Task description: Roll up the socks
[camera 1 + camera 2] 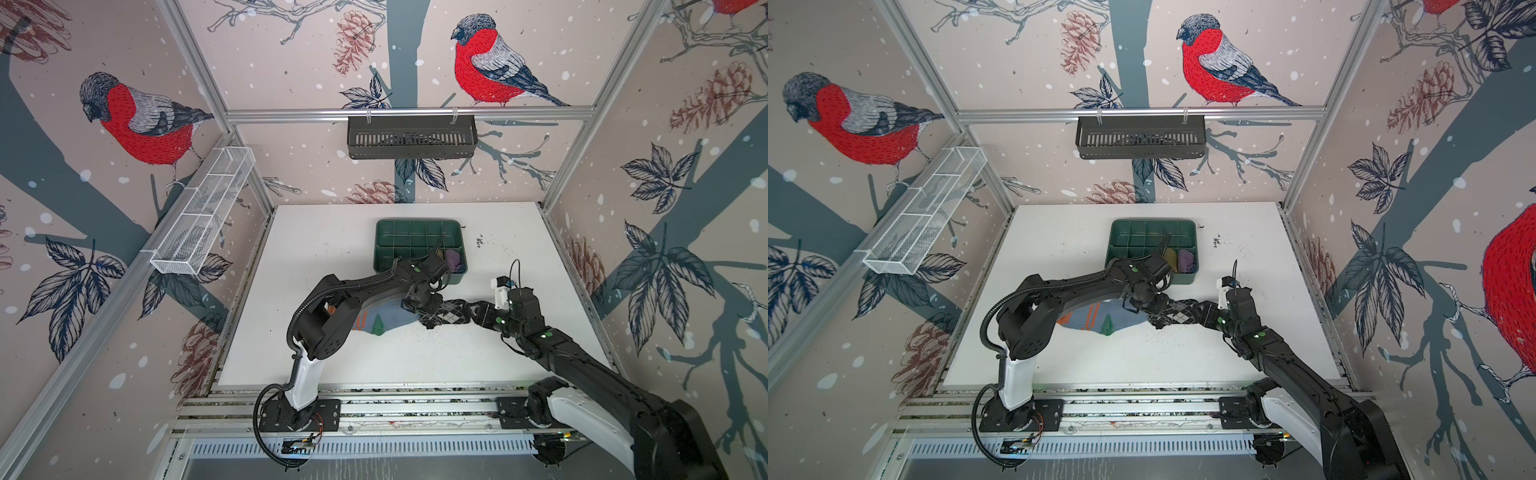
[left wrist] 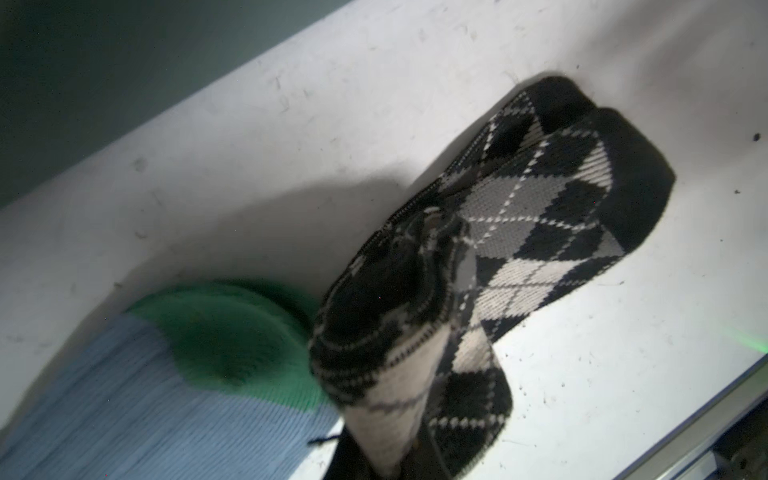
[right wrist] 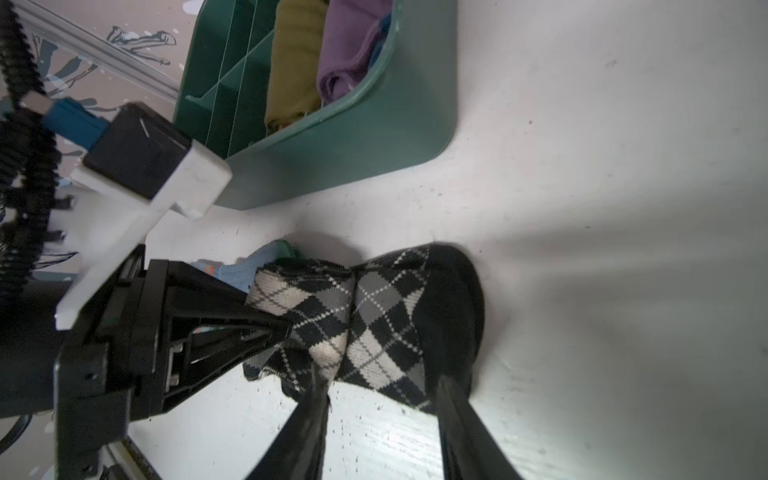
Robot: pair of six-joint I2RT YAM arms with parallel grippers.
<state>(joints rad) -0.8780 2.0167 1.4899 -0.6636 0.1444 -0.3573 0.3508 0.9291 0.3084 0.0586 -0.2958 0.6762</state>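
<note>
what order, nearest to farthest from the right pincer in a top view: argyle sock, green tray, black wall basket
1. argyle sock, at the right pincer's tips
2. green tray, just behind on the table
3. black wall basket, high on the back rail

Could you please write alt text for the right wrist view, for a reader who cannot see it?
A folded argyle sock lies on the white table, one end pinched by the left gripper, the right gripper open over it. Behind, a green bin holds two rolled socks.
</note>
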